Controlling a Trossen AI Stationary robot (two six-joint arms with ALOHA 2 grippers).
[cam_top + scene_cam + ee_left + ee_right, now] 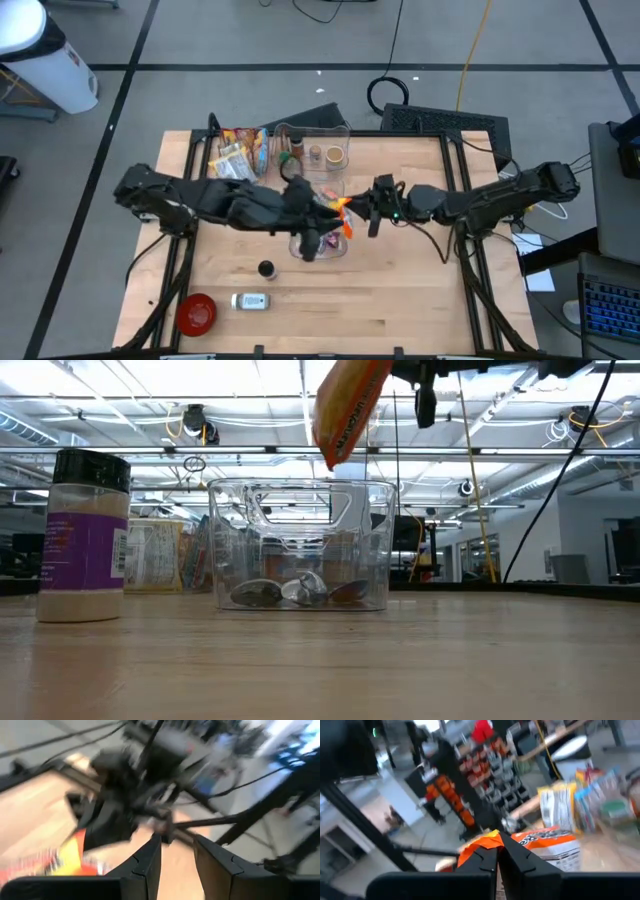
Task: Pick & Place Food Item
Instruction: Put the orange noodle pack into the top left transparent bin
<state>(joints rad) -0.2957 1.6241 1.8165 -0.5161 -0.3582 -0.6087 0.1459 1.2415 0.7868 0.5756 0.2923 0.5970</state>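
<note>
An orange and white snack bag (343,216) hangs above a small clear container (300,545) at the table's middle; it also shows in the low view (345,405). The container (322,245) holds a few small wrapped items. My right gripper (352,212) reaches in from the right and is shut on the bag. My left gripper (175,865) is open and empty. It is beside the bag, over the container's left part (312,228). My right gripper pinches the bag's orange edge (487,842) between its two shut fingers, coming from the table's right side. The bag is lifted clear. It hangs tilted below the fingers, with its lower end (335,455) above the container's rim.
A black-lidded spice jar (85,535) stands on the near left. A red bowl (195,312) and a lying jar (250,300) are near the front edge. Snack bags (240,155) and a larger clear bin (315,145) stand at the far edge.
</note>
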